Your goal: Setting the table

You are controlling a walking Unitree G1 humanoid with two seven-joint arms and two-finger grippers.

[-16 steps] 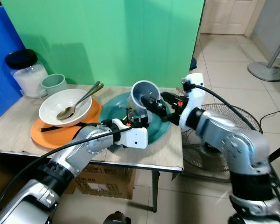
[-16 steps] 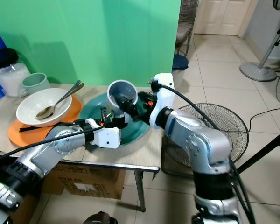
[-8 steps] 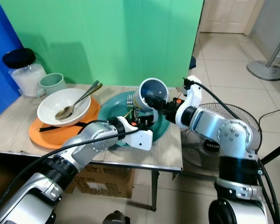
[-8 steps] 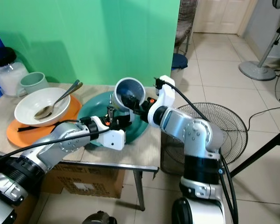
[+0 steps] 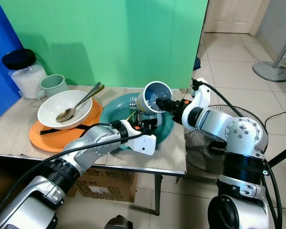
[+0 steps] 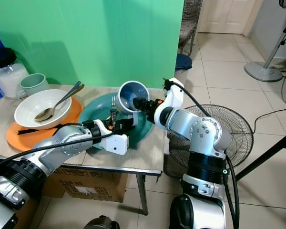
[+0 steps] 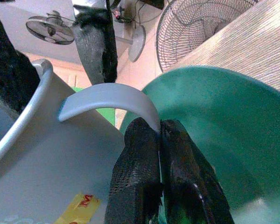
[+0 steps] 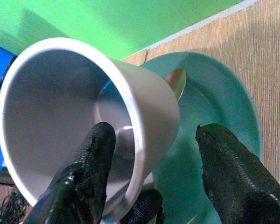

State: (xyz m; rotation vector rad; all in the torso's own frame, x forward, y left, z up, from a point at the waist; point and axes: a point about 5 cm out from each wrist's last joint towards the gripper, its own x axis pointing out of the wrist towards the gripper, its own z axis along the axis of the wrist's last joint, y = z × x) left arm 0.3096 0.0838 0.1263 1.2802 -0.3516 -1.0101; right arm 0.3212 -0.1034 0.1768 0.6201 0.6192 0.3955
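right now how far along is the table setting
Done: a white bowl with a spoon sits on the orange plate. In hand: the grey cup is tilted above the teal plate; the left gripper pinches its handle, and the right gripper has one finger inside the rim and one outside. Left: standing the cup upright and placing the green mug.

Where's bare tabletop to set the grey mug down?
Bare wood shows along the table's near edge, in front of the orange plate, and in a strip at the right edge beside the teal plate. The back left is crowded: jar, green mug, bowl with spoon. The left gripper holds the grey mug over the teal plate.
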